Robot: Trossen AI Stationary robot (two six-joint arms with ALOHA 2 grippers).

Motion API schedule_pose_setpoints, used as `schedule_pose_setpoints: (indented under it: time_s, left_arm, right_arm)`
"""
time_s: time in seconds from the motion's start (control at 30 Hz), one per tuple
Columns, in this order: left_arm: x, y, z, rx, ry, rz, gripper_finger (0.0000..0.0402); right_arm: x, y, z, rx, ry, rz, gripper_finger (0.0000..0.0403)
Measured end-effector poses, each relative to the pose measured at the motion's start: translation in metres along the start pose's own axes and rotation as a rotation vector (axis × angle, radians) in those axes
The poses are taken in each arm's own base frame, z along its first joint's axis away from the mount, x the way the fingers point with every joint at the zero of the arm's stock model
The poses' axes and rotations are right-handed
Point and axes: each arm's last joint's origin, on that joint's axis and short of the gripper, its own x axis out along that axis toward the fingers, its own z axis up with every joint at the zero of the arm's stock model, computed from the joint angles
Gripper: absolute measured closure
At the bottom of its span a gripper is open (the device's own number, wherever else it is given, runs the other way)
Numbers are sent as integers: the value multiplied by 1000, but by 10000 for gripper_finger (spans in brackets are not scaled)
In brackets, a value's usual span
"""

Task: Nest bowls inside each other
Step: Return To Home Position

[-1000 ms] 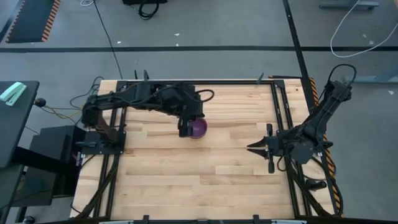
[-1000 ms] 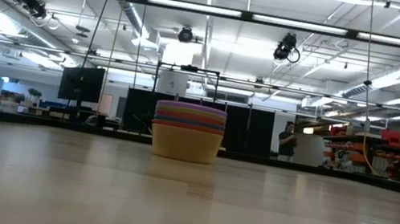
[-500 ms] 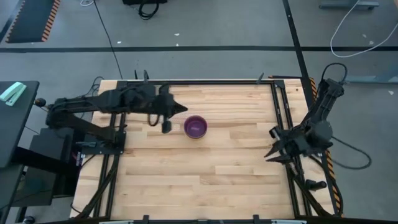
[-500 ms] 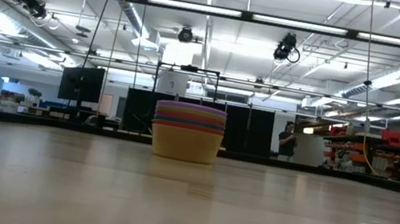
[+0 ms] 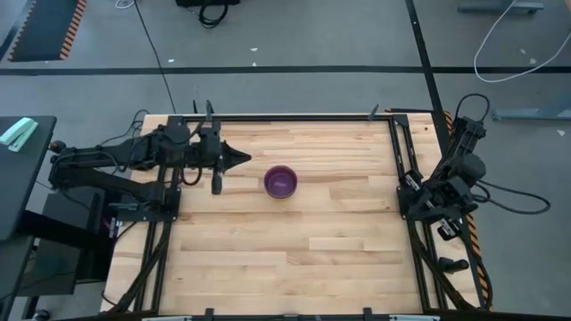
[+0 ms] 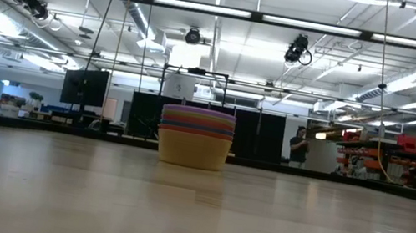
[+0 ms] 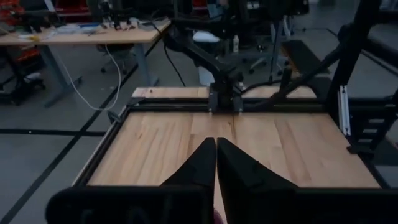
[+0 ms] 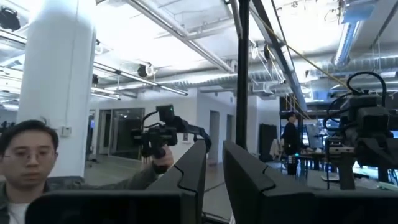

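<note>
Bowls [image 5: 280, 182] stand nested mid-way across the surface [image 5: 312, 254], purple on top. Left gripper [image 5: 243, 159], fingers together, has backed off to 9 o'clock; right gripper [image 8: 214, 144], slightly apart, has folded away at 3 o'clock. Nesting looks done.

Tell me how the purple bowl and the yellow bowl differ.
The purple bowl tops the stack; the yellow bowl is at its bottom, on the table. In the low view the yellow bowl shows its whole wall, the purple bowl only a rim. From above only the purple bowl shows; the yellow bowl is hidden. Both are round, nested in one stack; the left gripper and right gripper touch neither.
</note>
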Motion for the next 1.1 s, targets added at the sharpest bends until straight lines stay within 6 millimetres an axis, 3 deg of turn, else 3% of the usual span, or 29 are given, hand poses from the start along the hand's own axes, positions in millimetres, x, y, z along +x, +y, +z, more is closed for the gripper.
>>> schedule_pose_setpoints:
  time_s: [0.37, 0.5, 0.63, 0.73, 0.87, 1.1]
  left_arm:
    - [-1, 0, -2, -47, 22, 16, 383]
    - [-2, -1, -2, -29, 19, -17, 379]
    - [-6, -5, 8, -29, -90, -174, 377]
    - [-9, -8, 14, -17, -155, -285, 382]
    - [-8, -8, 14, -16, -152, -307, 387]
    - [-9, -2, -11, -11, -245, -399, 377]
  right_arm:
    - [3, 3, -4, 162, 24, 30, 341]
    - [0, 7, 2, 185, -41, 236, 341]
    - [-5, 10, 10, 193, -130, 423, 341]
    - [-8, 8, 14, 205, -156, 427, 341]
    - [-15, 4, 18, 219, -177, 426, 341]
    - [-35, -6, 23, 192, -201, 381, 341]
